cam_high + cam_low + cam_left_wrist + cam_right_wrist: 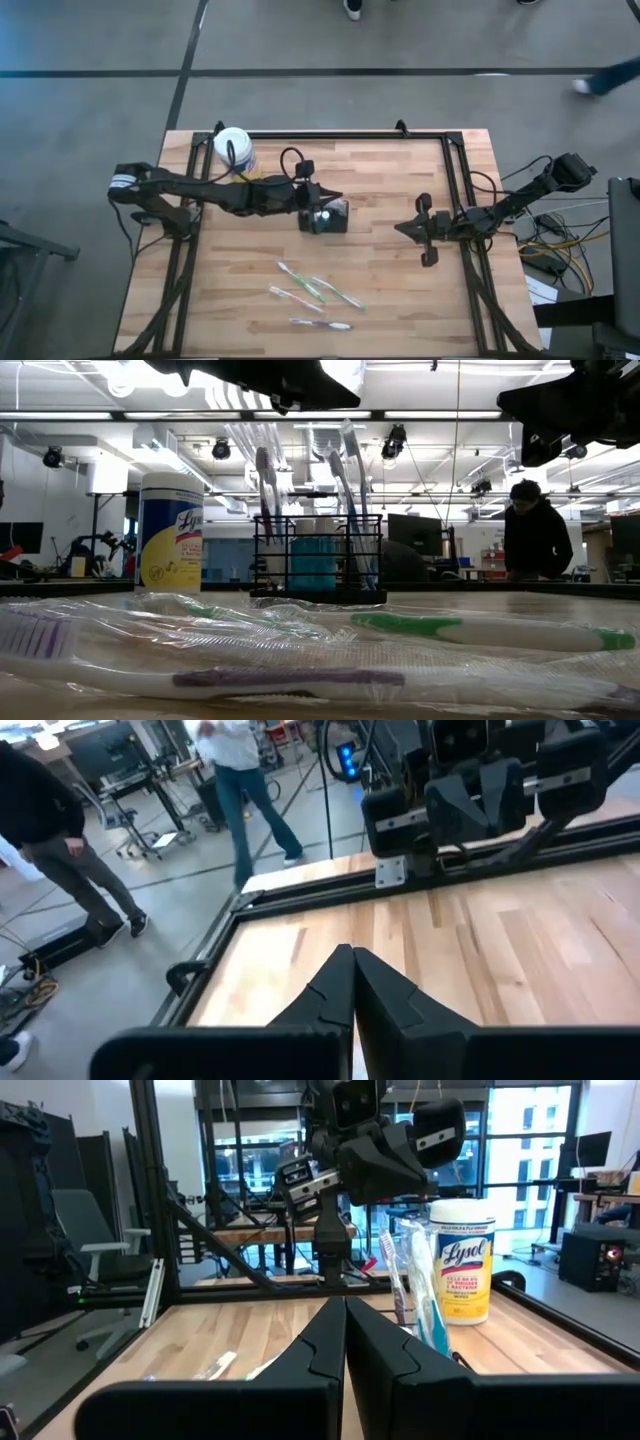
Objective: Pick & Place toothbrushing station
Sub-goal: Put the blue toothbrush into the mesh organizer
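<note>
The toothbrushing station [323, 218], a small black openwork caddy [318, 565], stands on its base at the table's middle, with several toothbrushes [345, 490] upright in it. My left gripper [340, 197] hovers shut just above and beyond the caddy, with nothing between its fingers [352, 960]; it also shows from across the table [385, 1165]. My right gripper [398, 228] waits shut to the caddy's right, pointing at it [345, 1308].
A white-capped Lysol jar [233, 148] stands at the far left [170, 532]. Four wrapped toothbrushes [315, 295] lie flat toward the near edge [480, 630]. A black frame [330, 133] edges the table. People stand in the room beyond [535, 530].
</note>
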You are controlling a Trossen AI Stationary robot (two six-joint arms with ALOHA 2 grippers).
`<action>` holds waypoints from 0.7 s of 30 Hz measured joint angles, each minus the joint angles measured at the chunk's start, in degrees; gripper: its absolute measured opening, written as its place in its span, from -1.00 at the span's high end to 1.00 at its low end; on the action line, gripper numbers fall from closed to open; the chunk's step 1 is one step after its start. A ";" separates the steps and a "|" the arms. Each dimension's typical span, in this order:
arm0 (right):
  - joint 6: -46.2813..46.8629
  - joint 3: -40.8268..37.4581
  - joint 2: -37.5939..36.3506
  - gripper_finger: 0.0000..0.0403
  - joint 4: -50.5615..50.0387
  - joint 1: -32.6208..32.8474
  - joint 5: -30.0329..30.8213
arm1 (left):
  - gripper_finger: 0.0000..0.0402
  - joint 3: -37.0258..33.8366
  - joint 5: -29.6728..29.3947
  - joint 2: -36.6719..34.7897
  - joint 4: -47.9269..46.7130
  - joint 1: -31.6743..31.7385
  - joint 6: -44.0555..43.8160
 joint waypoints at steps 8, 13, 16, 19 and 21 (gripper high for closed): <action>-0.20 0.00 0.00 0.96 0.17 0.00 0.02 | 0.99 0.00 1.55 0.00 -1.02 0.07 -0.60; -0.21 0.00 0.00 0.96 0.42 0.00 0.02 | 0.99 -0.13 1.75 1.13 -1.99 0.00 -0.98; -0.22 0.00 0.00 0.96 0.51 0.00 0.04 | 0.99 -0.13 1.90 2.51 -1.58 0.02 -1.04; -0.38 0.00 0.01 0.96 0.74 -0.01 0.04 | 0.99 -0.13 1.88 3.83 -0.86 0.02 -1.09; -0.38 0.00 0.07 0.96 0.84 -0.02 0.04 | 0.99 -0.13 1.88 4.50 -0.92 0.07 -1.09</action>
